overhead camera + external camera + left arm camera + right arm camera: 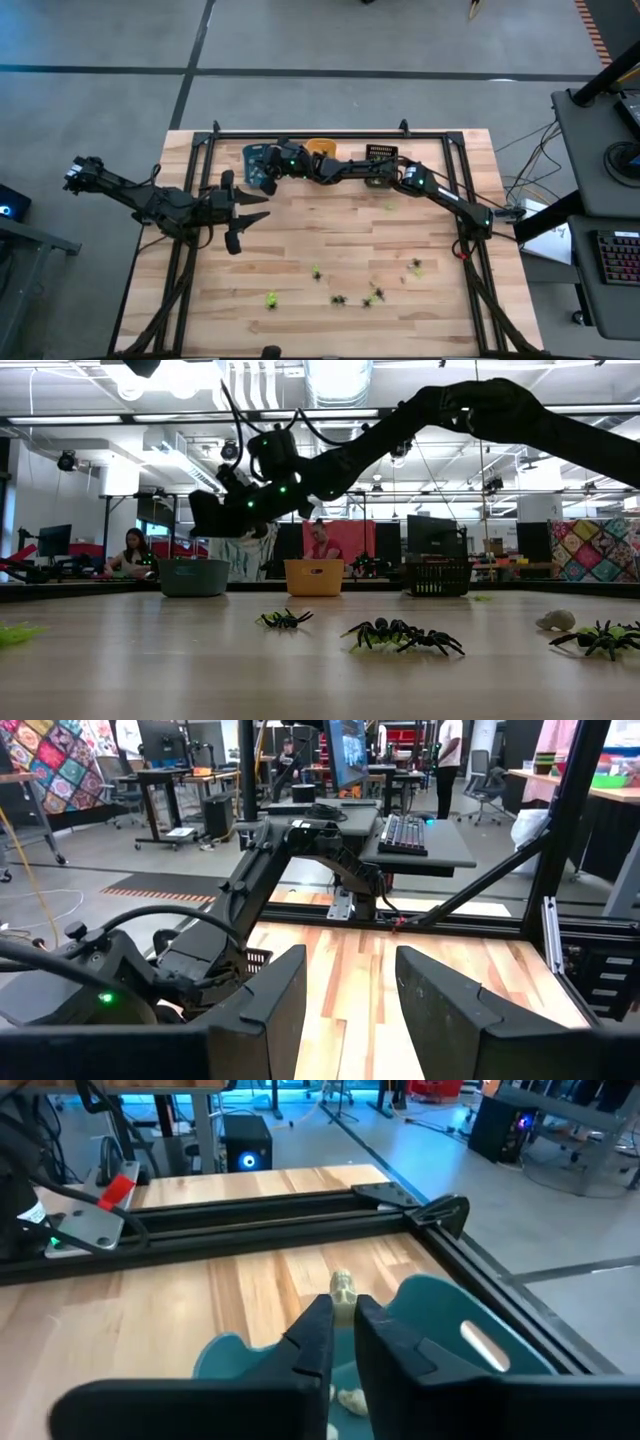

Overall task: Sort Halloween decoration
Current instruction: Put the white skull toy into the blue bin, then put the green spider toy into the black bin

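spiders (372, 297) are lying scattered on the table's (300, 250) near half. right gripper (343, 1312) is pinching a pale skull over the blue tray (440, 1330); left gripper (240, 213) is idling spread. light, solid-looking plastic, likely rigid, so body grip seems safest.

My overhead camera looks straight down on the whole pale wooden slatted table (330, 250). My low one sits at tabletop level, facing across it toward the room. My left wrist camera looks across the table's boards and frame to desks beyond. My right wrist camera hangs close above the teal plastic rectangular tray (440, 1330), which the overhead and low views share.
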You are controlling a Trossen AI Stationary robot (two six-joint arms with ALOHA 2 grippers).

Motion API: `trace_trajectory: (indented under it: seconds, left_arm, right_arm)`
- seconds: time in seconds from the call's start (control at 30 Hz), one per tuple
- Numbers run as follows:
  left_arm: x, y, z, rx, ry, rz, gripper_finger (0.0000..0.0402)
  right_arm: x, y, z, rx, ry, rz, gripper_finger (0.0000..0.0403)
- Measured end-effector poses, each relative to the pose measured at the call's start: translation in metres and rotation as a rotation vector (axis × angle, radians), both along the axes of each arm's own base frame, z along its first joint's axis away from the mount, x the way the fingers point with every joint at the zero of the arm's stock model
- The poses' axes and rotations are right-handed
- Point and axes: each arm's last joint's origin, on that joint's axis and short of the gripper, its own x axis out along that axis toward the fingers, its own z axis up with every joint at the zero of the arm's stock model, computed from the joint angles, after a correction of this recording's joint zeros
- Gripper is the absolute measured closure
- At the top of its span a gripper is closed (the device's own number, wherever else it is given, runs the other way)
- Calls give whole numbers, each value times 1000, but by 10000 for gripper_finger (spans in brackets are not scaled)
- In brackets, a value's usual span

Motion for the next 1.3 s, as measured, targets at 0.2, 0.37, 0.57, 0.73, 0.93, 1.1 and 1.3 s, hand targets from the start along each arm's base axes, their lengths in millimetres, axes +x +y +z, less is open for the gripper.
trace_trajectory:
  seconds: [0.2,0.37,0.57,0.73,0.93,1.1,1.3]
  left_arm:
    - [0,0,0,-2,0,0,263]
    - [0,0,0,-2,0,0,263]
    - [0,0,1,-21,-10,1,263]
    - [1,-1,1,-55,-20,-2,263]
    - [6,-4,1,-72,-35,-8,263]
    - [12,-6,-2,-68,-31,-8,263]
    - [20,-10,-9,-55,4,-7,263]
  right_arm:
    - [0,0,0,17,0,-3,316]
    - [0,0,1,29,-4,-3,291]
    - [-7,12,35,108,37,49,287]
    - [-28,34,69,215,238,75,301]
    - [-71,64,111,328,521,69,320]
    - [-110,86,139,394,720,55,330]
    - [-149,112,166,491,873,5,326]
